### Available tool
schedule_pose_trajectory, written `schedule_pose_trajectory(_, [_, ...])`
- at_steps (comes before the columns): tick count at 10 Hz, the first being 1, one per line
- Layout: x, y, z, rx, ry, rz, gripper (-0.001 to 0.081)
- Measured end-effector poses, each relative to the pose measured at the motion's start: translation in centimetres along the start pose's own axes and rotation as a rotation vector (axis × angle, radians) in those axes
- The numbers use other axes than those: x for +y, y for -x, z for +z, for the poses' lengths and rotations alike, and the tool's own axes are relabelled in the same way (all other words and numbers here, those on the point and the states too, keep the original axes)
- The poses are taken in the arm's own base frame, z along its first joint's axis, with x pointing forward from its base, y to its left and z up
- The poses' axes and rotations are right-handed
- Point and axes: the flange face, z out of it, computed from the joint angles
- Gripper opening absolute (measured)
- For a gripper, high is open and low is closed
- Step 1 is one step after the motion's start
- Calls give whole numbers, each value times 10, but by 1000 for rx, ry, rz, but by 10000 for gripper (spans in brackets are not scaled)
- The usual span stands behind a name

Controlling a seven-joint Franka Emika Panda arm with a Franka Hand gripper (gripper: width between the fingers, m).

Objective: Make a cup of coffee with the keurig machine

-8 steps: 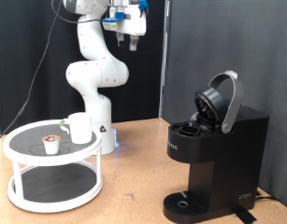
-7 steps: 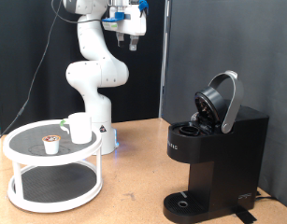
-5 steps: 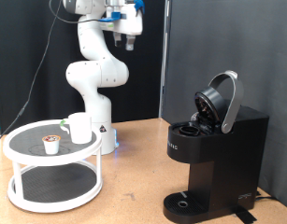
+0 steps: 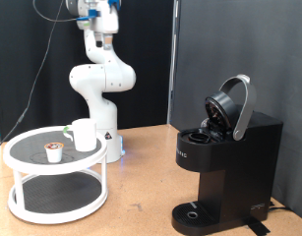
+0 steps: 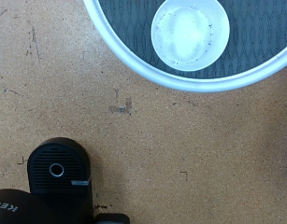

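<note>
— Wrist view first: do we see our fingers at all?

— No, none show there, and in the exterior view the gripper (image 4: 99, 14) sits at the top edge, high above the tray. The fingers are spread wide, and nothing shows between them.

— What lies under the hand, then?

— The wrist view looks straight down on the cup (image 5: 188, 35), upright and empty, standing inside the rim of the round tray (image 5: 134, 63). Beyond the rim is bare worktop, then the black base of the machine (image 5: 57, 170) with its drip spot.

— And from outside?

— The cup (image 4: 84, 135) stands on the tray's top shelf (image 4: 23, 146), toward its back edge, with a pod (image 4: 54, 150) just beside it. The machine (image 4: 227, 157) stands at the worktop's right side, well apart from the tray, its lid up and its platform bare.

— So which step are we in?

— We judge it an early one: the hand is high over the cup, and neither cup nor pod has been taken. A pick from here would call for a long, centred descent onto the cup's rim without nudging the pod.
</note>
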Motion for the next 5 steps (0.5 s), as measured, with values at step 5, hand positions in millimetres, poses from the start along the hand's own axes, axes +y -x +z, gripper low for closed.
schedule_pose_trajectory(5, [-17, -18, 4, 13, -12, 1, 734])
